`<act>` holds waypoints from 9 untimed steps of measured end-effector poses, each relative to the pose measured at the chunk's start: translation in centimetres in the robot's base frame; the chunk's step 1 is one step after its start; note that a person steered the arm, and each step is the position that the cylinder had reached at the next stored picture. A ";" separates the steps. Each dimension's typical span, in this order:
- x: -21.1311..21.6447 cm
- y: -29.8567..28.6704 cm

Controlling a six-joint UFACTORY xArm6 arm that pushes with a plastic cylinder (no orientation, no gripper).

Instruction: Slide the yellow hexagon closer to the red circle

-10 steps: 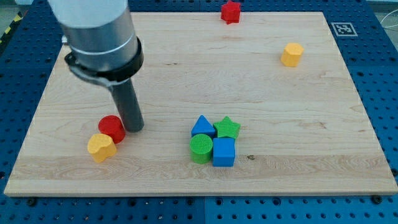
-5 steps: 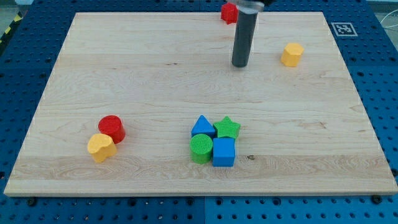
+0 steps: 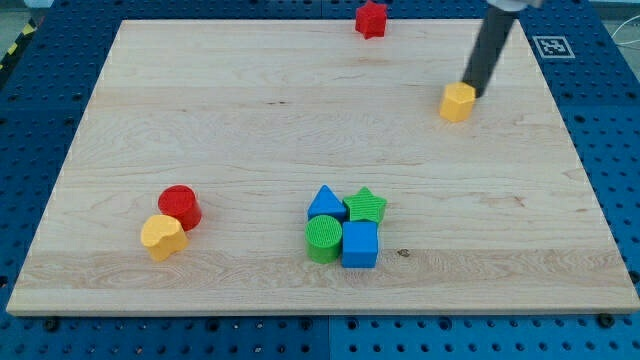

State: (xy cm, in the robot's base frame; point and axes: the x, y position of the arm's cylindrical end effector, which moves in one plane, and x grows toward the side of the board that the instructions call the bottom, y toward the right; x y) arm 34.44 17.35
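The yellow hexagon (image 3: 458, 102) sits at the view's upper right of the wooden board. My tip (image 3: 473, 92) touches its upper right side, with the dark rod leaning up toward the view's top right. The red circle (image 3: 181, 206) lies far off at the view's lower left. A yellow heart-like block (image 3: 162, 236) sits touching it just below and to the left.
A red star-like block (image 3: 371, 18) sits at the board's top edge. A cluster of a blue triangle (image 3: 325, 203), a green star (image 3: 366, 207), a green circle (image 3: 323, 238) and a blue cube (image 3: 360, 244) sits at the lower middle.
My tip swung from beside the red circle across the board to the yellow hexagon's upper right. The hexagon has shifted a little down and to the left.
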 end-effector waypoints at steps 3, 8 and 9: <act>2.1 -0.4; 4.9 -3.3; 6.6 -5.9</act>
State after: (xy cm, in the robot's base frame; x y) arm 41.00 11.48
